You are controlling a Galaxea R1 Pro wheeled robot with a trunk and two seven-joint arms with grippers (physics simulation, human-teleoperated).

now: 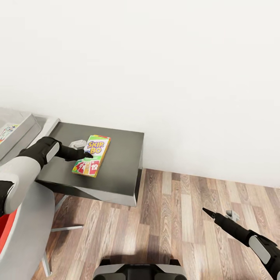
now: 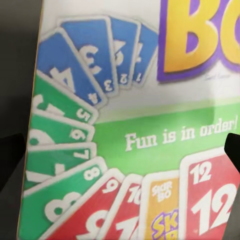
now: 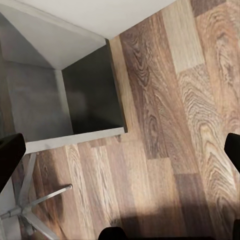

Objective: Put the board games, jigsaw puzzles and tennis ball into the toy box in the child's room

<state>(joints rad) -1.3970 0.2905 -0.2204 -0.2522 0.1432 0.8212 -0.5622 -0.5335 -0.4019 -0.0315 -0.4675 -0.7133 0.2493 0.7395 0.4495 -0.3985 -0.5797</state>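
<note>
Board game on the dark side unit, our left gripper at its edge.

The long table [image 1: 116, 163], dark grey on this lower side unit, carries the flat yellow-green and red board game [image 1: 93, 157] lying face up. At far left we see the light grey toy box [image 1: 23, 124]. Our black left gripper [image 1: 86, 154] sits at the game's edge; we cannot tell its jaws. Our black right gripper [image 1: 208, 212] hangs over the wood floor [image 1: 186, 217], jaws spread, empty.
</note>
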